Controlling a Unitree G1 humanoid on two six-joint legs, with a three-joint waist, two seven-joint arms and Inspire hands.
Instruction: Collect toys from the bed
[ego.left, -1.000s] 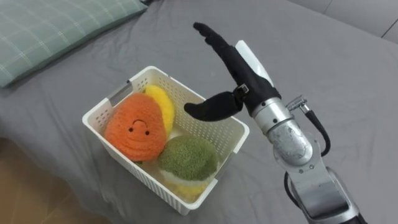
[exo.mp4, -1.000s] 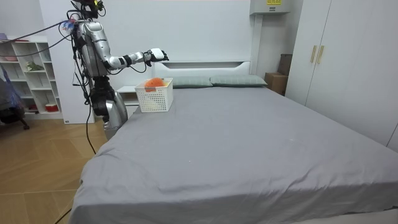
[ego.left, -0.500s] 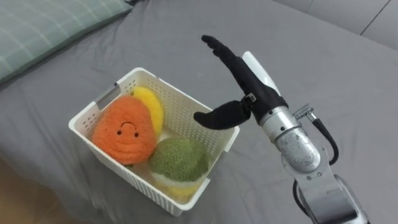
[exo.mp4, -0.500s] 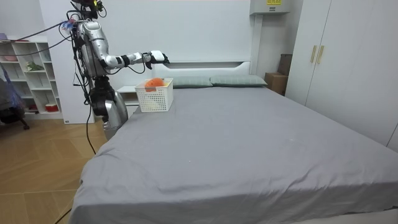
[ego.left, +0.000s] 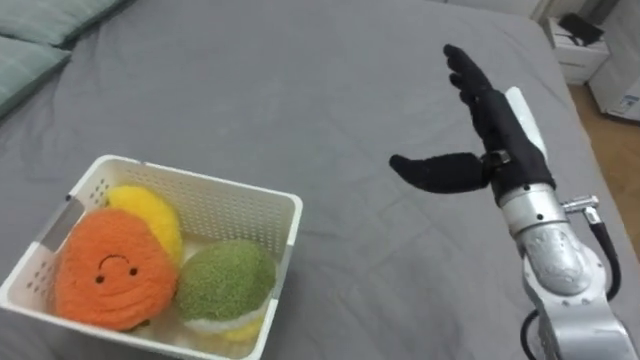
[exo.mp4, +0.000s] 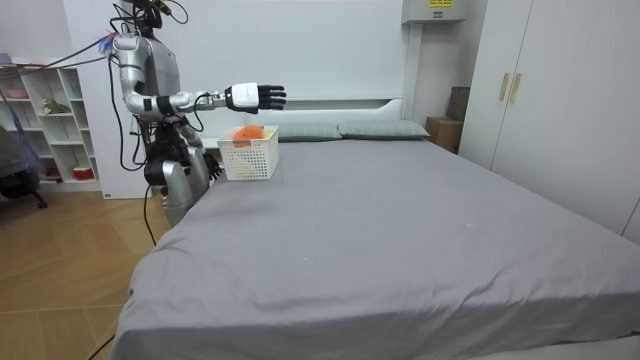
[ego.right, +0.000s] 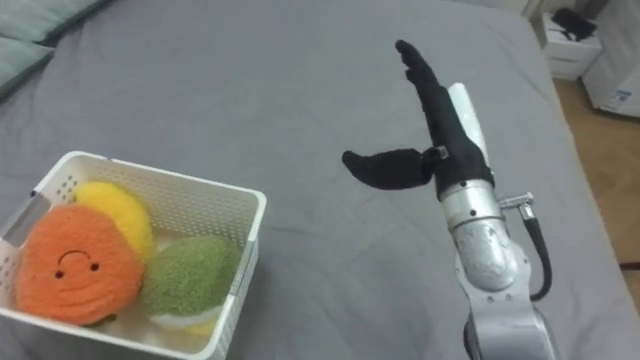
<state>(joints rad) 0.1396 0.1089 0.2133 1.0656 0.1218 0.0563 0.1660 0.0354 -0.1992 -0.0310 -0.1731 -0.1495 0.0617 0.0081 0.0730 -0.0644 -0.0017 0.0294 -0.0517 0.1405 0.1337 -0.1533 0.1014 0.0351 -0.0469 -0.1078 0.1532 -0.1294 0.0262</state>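
Robot stands at the bed's (ego.left: 300, 90) head corner, beside the white basket (ego.left: 200, 181). Pillow (ego.left: 20, 70) at far left.

Right hand (ego.left: 495, 140) is held out above the grey cover, right of the basket and well apart from it. Fingers straight, thumb spread, nothing held. Left hand (exo.mp4: 212, 169) hangs low by the hip, too small to read.

Toys sit in the basket: orange one (ego.left: 105, 270) near left, yellow one (ego.left: 150, 215) behind it, green one (ego.left: 225, 280) to the right, all touching. No loose toy is visible on the cover.

Judgement: collecting looks nearly or fully done. Best to scan the far bed before committing to a reach, keeping the hand open, raised, and clear of the basket rim.
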